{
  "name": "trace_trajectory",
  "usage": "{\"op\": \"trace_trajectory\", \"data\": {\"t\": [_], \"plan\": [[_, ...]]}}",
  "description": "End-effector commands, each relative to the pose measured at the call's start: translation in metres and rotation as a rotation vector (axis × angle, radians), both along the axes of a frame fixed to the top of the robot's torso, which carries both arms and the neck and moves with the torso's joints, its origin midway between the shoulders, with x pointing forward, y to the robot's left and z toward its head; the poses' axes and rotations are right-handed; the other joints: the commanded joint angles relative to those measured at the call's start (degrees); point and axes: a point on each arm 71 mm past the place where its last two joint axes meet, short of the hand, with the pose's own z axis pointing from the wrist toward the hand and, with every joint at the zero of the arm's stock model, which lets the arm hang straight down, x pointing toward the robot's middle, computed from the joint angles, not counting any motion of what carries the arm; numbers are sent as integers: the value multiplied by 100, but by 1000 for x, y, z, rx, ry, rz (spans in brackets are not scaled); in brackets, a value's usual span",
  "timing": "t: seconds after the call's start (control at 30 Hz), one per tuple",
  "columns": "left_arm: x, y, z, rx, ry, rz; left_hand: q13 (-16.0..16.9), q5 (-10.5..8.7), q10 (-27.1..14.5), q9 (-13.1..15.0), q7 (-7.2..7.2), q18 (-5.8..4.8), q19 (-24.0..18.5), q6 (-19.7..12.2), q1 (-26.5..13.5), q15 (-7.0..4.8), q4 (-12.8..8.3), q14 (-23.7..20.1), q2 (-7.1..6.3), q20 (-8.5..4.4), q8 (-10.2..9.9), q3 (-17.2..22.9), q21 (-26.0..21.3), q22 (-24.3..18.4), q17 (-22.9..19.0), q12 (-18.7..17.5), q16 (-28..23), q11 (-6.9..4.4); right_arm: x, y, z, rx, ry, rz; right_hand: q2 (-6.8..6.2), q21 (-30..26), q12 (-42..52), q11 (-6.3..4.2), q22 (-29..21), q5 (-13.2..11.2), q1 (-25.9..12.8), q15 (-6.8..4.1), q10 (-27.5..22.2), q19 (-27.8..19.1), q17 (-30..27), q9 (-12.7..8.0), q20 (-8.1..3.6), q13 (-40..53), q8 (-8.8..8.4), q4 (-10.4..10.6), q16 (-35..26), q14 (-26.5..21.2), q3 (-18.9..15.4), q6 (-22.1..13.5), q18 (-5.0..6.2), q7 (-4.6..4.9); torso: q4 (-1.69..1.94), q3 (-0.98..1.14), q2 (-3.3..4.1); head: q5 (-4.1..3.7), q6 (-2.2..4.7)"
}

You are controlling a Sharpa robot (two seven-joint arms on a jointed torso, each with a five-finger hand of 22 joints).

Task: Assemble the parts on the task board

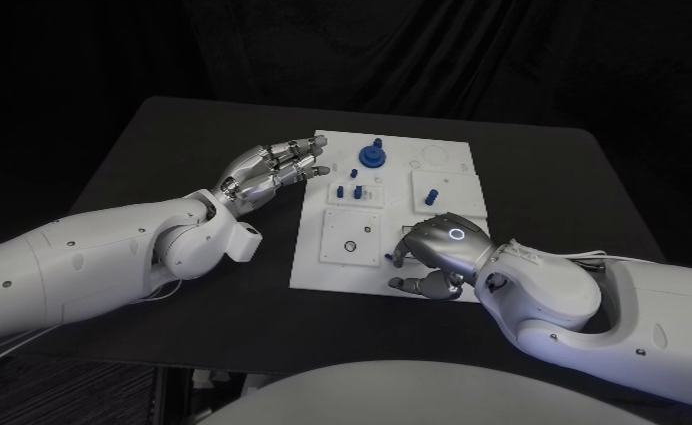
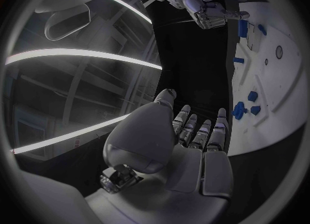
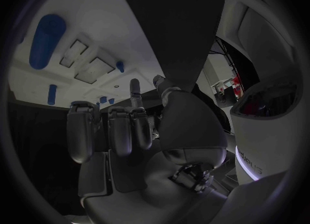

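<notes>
The task board (image 1: 382, 213) lies in the middle of the black table (image 1: 159, 135), with small blue parts (image 1: 372, 156) standing on it. The left hand (image 1: 270, 173) is held at the board's edge, fingers apart, nothing held. The right hand (image 1: 437, 253) is curled over the near edge; whether something is pinched cannot be told. The board could be pushed aside if that hand presses sideways
</notes>
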Motion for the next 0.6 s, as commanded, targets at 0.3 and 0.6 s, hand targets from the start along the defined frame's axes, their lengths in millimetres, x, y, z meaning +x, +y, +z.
{"op": "trace_trajectory", "data": {"t": [0.3, 0.6], "plan": [[-2, 2, 4, -42, -33, 0, 10, 39, 49, 9, -2, -70, 34, 53, -4, -5, -8, 37, 18, -3, 39, 52, 19, 4, 8, 43, 43, 15, -9, -2, -6, -24, -129, -62, -43, -79, 15, -5, 1293, 6, 297, 6, 617, 281, 1509, -44, -16, 1507, -137, -33, 17, 605, 10, -151, -57, 41, -55, -8, 6, 48, -1], [-2, 1, 3, -42, -31, -2, 10, 42, 52, 9, -2, -75, 38, 49, -2, -4, -13, 38, 15, -3, 38, 57, 20, 2, 8, 46, 44, 19, -8, -1, -8, -36, -140, -77, -18, -110, 15, 9, 1282, 3, 401, 15, 617, 263, 1509, -85, -8, 1507, -213, -84, 17, 605, 38, -239, -50, 66, -81, -3, 14, 63, -1]]}}
